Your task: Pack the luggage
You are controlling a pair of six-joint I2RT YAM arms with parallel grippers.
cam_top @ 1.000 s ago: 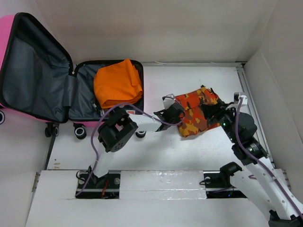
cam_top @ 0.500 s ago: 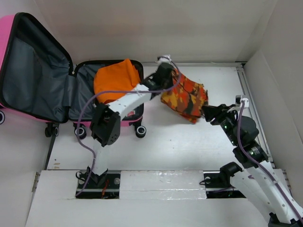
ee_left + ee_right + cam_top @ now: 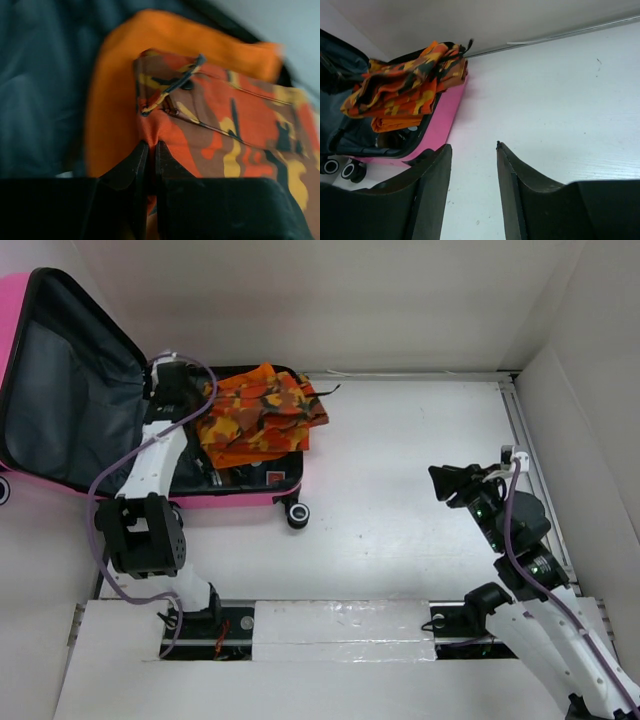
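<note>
- Since a second ago the left arm has carried the orange camouflage garment [image 3: 262,412] from the right-middle of the table [image 3: 400,440] over to the far left; it is now draped across the lower half of the luggage [image 3: 235,502], with its right edge hanging past the rim
- the left gripper [image 3: 150,146] is pinched tight on an orange fold of that garment, fingers almost meeting; it sits at the left end of the garment, near the hinge
- a folded plain orange cloth [image 3: 110,100] lies beneath the camouflage piece, inside the same half
- the luggage lies open at the far left of the table; pink shell, dark grey lining; its lid stands raised to the left; wheels face the near side
- the right gripper [image 3: 472,147] is partly open with nothing between its fingers; it hangs over bare table on the right, well apart from the luggage and pointing towards it
</note>
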